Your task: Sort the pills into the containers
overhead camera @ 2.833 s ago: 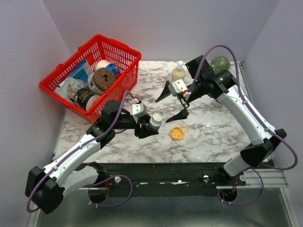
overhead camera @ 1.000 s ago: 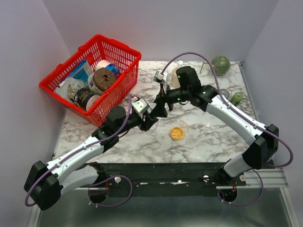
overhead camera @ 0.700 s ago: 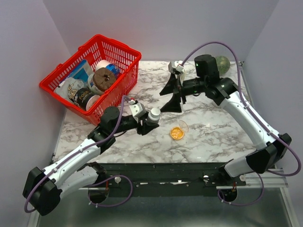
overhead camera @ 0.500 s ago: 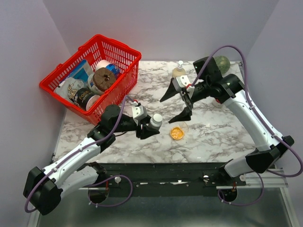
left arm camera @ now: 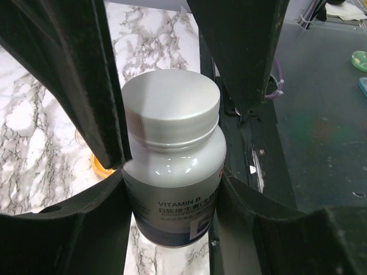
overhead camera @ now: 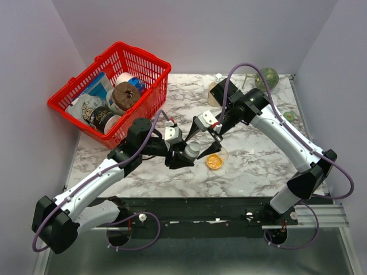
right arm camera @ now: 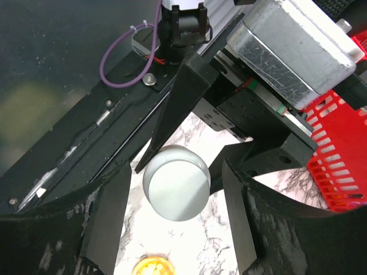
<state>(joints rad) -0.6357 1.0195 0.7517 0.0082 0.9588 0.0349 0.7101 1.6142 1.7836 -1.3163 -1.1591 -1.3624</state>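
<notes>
My left gripper (overhead camera: 186, 152) is shut on the body of a white pill bottle (overhead camera: 191, 150), holding it upright above the marble table. In the left wrist view the bottle (left arm camera: 172, 154) fills the gap between my fingers (left arm camera: 86, 229), its dark label band at the bottom. My right gripper (overhead camera: 202, 141) stands open around the bottle's white cap (right arm camera: 176, 182), with a small gap on each side. The orange pills (overhead camera: 214, 161) lie in a shallow orange dish just right of the bottle, and show as pills (right arm camera: 153, 266) below the cap in the right wrist view.
A red basket (overhead camera: 150, 63) full of packages stands at the back left. A beige pump bottle (overhead camera: 214, 91) is behind the right arm. A green ball (overhead camera: 267, 76) sits at the back right, and a small green item (overhead camera: 289, 116) near the right edge.
The right gripper has come down and left from near the pump bottle and now straddles the bottle cap. The left gripper has carried the bottle slightly right, toward the dish.
</notes>
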